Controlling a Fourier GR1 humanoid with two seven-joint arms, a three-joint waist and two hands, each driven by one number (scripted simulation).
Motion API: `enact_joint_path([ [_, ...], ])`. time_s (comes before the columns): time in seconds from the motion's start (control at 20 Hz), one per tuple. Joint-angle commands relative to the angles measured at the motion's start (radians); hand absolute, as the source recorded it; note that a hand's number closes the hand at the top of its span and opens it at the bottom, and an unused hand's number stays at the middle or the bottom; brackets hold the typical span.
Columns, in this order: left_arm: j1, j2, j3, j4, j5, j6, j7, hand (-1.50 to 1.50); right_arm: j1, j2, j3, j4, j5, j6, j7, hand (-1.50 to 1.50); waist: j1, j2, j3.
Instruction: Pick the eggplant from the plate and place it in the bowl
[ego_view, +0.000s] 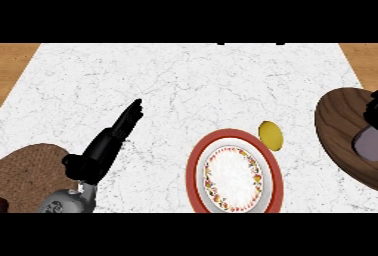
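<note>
The plate (196, 170), low in the middle of the frame, holds no eggplant. A dull purple shape at the right edge, inside the outline of the brown bowl (334, 127), is probably the eggplant (366, 143). The right hand (373, 111) shows only as a black sliver above it, cut by the frame edge, so whether it clasps the eggplant cannot be told. The placing goes best if the eggplant sits low and central in the bowl, off the rim, before the hand lets go and lifts straight up. The left hand (111, 142) rests at lower left, fingers straight and pointing to the upper right, holding nothing.
</note>
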Motion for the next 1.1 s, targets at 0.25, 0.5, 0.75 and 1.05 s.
enact_joint_path([
  [0.25, 0.008, -0.003, -0.004, -0.039, -0.022, 0.003, 0.047, 0.0, -0.043, 0.067, -0.06, 0.301, -0.226, 0.38, -0.223, -1.5, 0.017, 0.002, 0.002],
  [0.5, -0.06, -0.007, 0.056, 0.044, 0.006, -0.044, 0.026, 0.0, -0.163, 0.121, -0.173, 0.495, -0.251, 0.425, -0.482, -1.5, 0.009, 0.004, 0.001],
  [0.75, -0.022, -0.031, 0.049, -0.013, -0.017, -0.023, 0.025, 0.0, -0.215, 0.189, -0.282, 0.604, -0.276, 0.343, -0.524, -1.5, 0.007, 0.001, 0.001],
  [1.05, -0.027, -0.037, 0.037, 0.022, -0.033, -0.039, 0.029, 0.0, -0.219, 0.138, -0.477, 0.685, -0.445, 0.411, -0.57, -1.5, -0.007, 0.0, 0.001],
])
